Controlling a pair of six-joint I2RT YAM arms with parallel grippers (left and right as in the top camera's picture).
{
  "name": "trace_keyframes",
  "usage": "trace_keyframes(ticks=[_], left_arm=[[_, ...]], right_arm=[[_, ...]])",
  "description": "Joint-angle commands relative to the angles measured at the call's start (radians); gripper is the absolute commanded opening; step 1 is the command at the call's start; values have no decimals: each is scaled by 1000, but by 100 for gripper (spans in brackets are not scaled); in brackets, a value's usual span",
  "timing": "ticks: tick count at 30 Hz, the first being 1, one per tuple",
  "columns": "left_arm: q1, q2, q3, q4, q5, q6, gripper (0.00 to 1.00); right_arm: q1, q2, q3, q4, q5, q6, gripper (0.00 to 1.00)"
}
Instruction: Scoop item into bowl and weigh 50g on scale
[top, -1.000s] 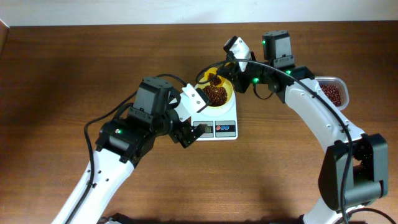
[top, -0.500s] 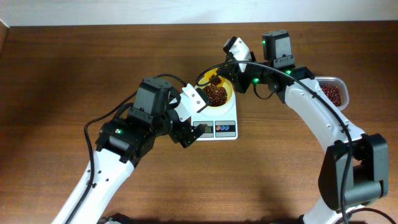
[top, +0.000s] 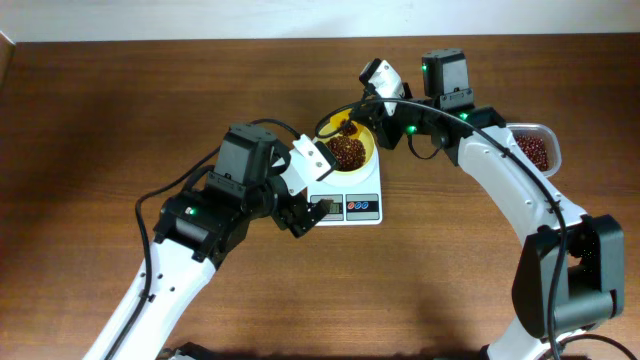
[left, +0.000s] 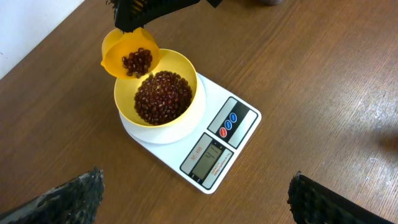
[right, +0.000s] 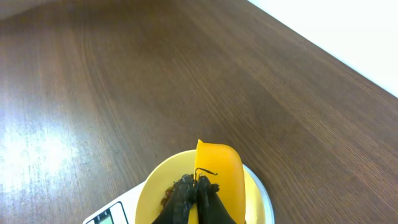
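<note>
The pale-yellow bowl (left: 186, 112) stands on the white scale (left: 239, 102) and holds a heap of reddish-brown beans (left: 163, 96). My right gripper (right: 198, 196) is shut on the yellow scoop (left: 129, 56), held tilted over the bowl's far rim with beans still in it. The bowl (top: 366, 148), scale (top: 345, 200) and scoop (top: 340, 122) also show in the overhead view. My left gripper (left: 196, 208) is open and empty, hovering high over the scale's left edge.
A clear tub with more beans (top: 535, 148) stands at the right, beside my right arm. The table's back edge meets a white wall (top: 300, 20). Bare wood lies left of and in front of the scale.
</note>
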Motion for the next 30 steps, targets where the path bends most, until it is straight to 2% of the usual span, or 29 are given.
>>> trace_keyframes(ticks=[1, 30], left_arm=[[-2, -8, -4, -2, 11, 9, 99], [-2, -8, -4, -2, 11, 9, 99]], right_arm=[[3, -10, 4, -1, 13, -6, 4], [3, -2, 4, -5, 48, -8, 4]])
